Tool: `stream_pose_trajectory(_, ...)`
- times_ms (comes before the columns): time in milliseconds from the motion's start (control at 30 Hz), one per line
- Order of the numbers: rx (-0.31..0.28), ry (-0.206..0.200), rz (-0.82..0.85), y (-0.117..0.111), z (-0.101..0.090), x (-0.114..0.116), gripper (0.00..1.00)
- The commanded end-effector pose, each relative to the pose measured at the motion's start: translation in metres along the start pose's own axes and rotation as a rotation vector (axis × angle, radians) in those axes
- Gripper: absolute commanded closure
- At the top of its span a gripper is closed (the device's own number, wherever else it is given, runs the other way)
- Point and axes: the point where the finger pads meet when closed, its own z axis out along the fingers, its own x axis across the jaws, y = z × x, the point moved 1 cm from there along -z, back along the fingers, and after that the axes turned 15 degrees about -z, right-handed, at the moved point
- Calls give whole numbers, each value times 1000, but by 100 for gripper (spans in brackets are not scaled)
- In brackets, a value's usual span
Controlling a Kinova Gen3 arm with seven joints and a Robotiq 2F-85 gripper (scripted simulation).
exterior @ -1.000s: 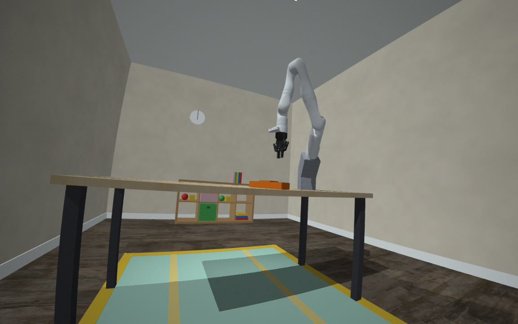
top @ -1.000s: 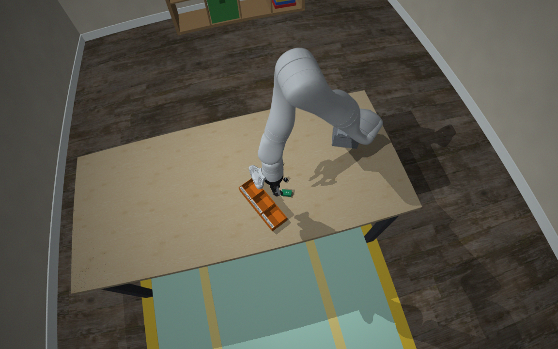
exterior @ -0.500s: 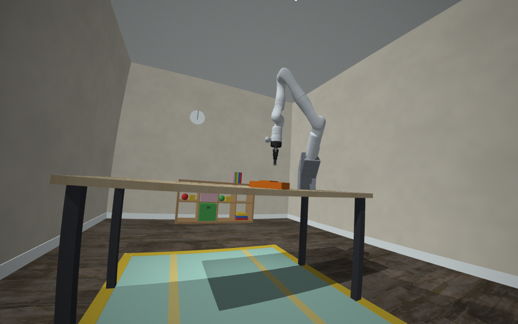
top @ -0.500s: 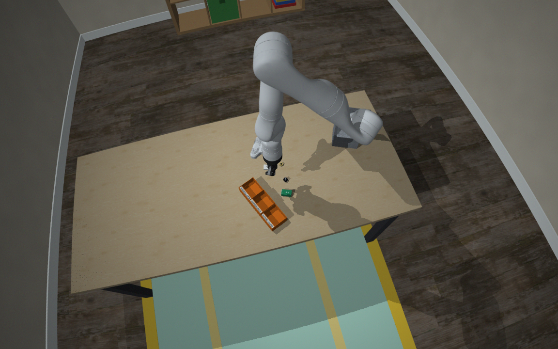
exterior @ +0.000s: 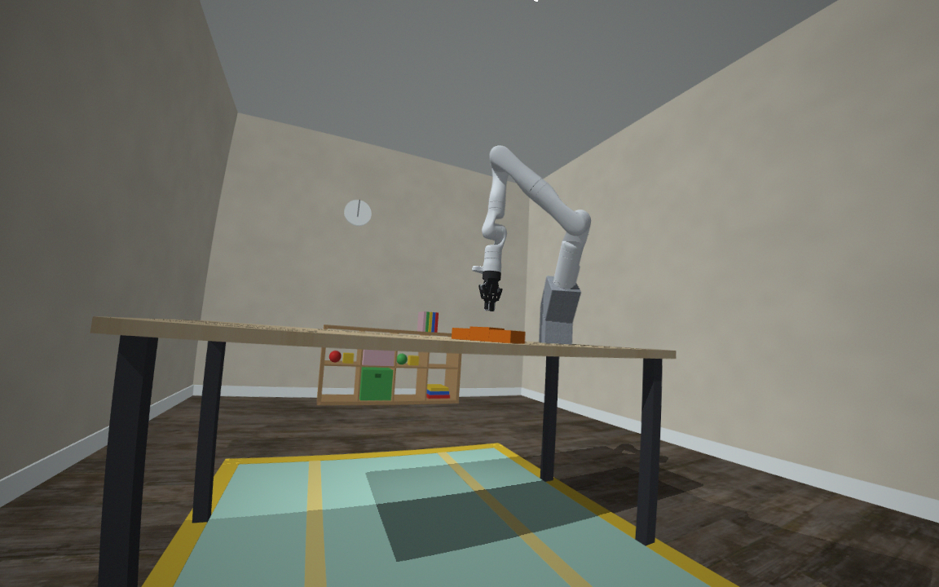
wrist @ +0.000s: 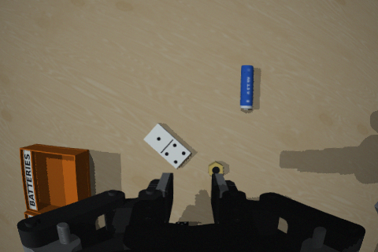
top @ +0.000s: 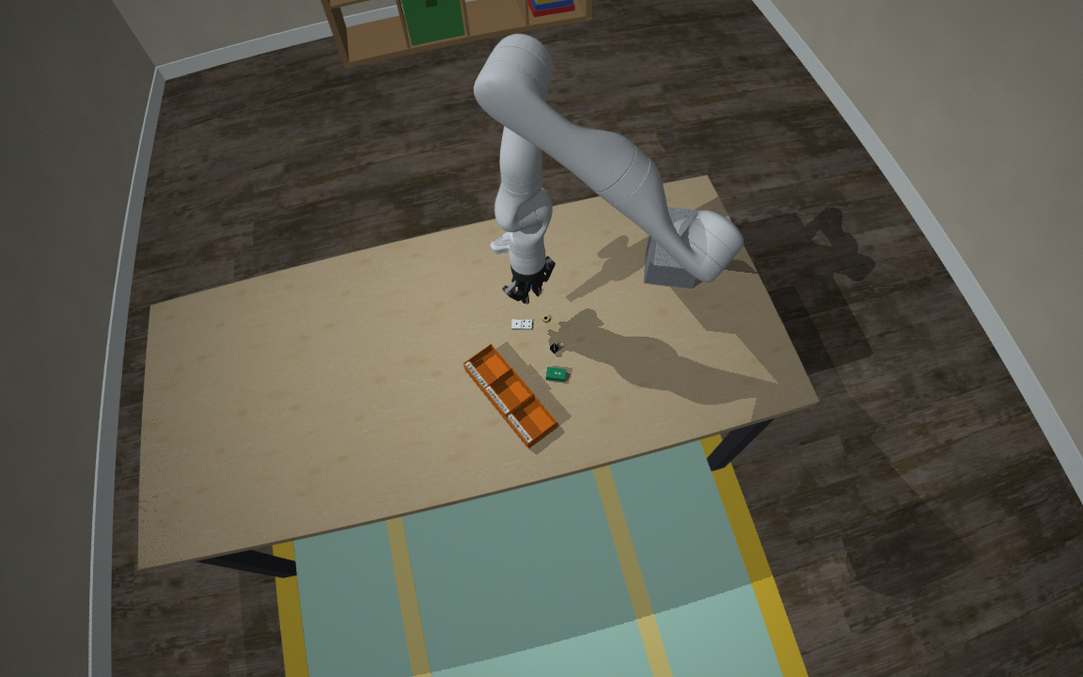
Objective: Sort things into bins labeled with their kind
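Note:
My gripper (top: 525, 297) (exterior: 490, 308) (wrist: 192, 187) is partly open and empty, above the table near the domino and nut. A blue AA battery (wrist: 246, 87) lies beyond them in the wrist view; the arm hides it in the top view. A white domino (top: 522, 323) (wrist: 168, 146) and a brass nut (top: 546, 318) (wrist: 216, 164) lie on the table. A black die (top: 555, 347) (wrist: 182, 224) and a green 9V battery (top: 557, 373) lie closer to the bins. The BATTERIES bin (top: 493, 369) (wrist: 83, 173) looks empty, as do the middle bin (top: 514, 392) and end bin (top: 535, 417), whose labels are too small to read.
The joined orange bins stand diagonally on the wooden table (top: 301, 378) (exterior: 275, 334), between the small things and the table's front edge. The robot's grey base (top: 668, 267) (exterior: 559, 314) stands at the right. A shelf (top: 377, 41) (exterior: 319, 379) stands on the floor behind the table.

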Motion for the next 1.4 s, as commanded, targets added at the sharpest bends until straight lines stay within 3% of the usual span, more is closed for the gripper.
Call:
stream_pose_trajectory(0,-16,-15,29,-5,10,11,71)
stream_pose_trajectory(400,-16,-15,29,-60,42,81,71)
stream_pose_trajectory(1367,-16,-15,29,-59,42,80,71)
